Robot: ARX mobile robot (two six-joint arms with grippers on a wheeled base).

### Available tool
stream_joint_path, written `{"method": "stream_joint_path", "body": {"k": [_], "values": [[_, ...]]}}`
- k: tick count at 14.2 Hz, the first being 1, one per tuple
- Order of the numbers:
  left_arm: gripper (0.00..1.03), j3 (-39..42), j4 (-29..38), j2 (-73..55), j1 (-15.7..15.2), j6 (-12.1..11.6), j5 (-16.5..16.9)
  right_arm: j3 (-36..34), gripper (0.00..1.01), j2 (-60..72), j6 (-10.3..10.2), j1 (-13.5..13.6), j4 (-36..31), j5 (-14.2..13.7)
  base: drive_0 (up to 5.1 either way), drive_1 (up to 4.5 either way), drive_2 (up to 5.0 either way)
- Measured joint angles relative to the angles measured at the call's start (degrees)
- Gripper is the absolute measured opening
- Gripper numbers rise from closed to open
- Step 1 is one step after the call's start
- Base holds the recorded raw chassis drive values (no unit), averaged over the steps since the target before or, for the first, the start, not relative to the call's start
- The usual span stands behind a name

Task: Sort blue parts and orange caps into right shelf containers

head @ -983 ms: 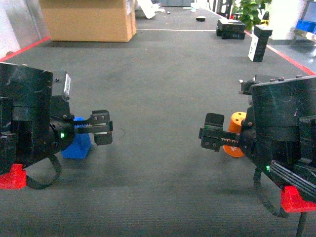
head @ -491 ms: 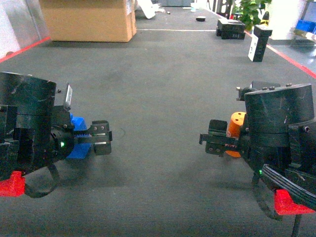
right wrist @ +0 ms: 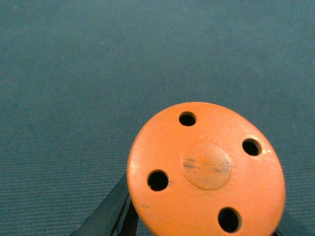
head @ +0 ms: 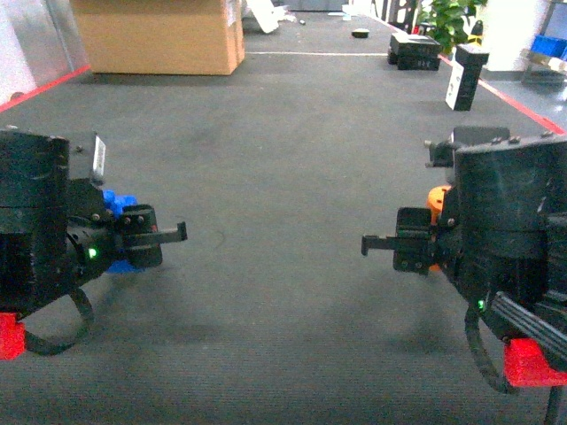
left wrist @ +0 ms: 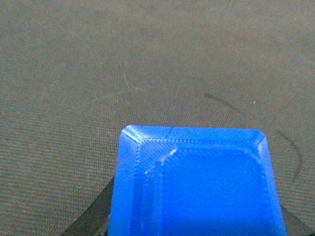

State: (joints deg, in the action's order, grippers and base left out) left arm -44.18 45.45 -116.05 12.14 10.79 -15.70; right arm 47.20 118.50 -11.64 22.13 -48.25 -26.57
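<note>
My left gripper hangs low on the left over dark carpet, shut on a blue part that peeks out behind its fingers. In the left wrist view the blue part is a square block with a raised rim that fills the lower frame. On the right, my right gripper is shut on an orange cap. The right wrist view shows the orange cap as a round face with several holes, one dark finger beside it. Blue bins on a shelf show small at the far right.
A large cardboard box stands at the back left. Black cases, an upright black-and-white box and a green plant are at the back right. Red floor lines border the carpet on both sides.
Both arms have rolled, so the fingers now look edge-on. The blue part rose behind the left gripper. The orange cap is now mostly hidden behind the right one.
</note>
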Motion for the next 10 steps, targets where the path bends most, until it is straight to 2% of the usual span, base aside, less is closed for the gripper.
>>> {"method": "stream_joint_path", "body": {"k": [1,3,4,5,7,10], "values": [[0.44,2.14,1.18,3.39,0.00,-0.09,-0.31,-2.23,0.44,-3.96,1.22,0.00,-1.38,-0.02,0.0,0.00,0.0],[0.44,9.22,3.82,13.33,-0.74,-1.92,-0.77,-9.88,0.44,-16.02,4.66,-0.74,-2.21,0.44,0.0,0.00,0.0],[0.44,14.40,3.28,21.03,-1.75,-3.13,-1.20,-15.08,0.44,-24.48,6.62,-2.47,-0.63,0.74,0.0,0.00,0.0],[0.44,17.64,1.62,26.60,-2.27,-4.02,-1.57,-18.23,0.44,-30.21,7.50,-3.91,1.46,0.76,0.0,0.00,0.0],[0.44,22.91,-3.65,38.14,-2.93,-6.12,-2.78,-23.32,0.44,-41.97,9.22,-5.84,7.48,1.55,0.0,0.00,0.0],[0.44,26.01,-18.23,60.00,-2.73,-9.09,-4.57,-26.93,0.44,-63.41,10.93,-8.26,20.20,3.74,0.0,0.00,0.0]]}}
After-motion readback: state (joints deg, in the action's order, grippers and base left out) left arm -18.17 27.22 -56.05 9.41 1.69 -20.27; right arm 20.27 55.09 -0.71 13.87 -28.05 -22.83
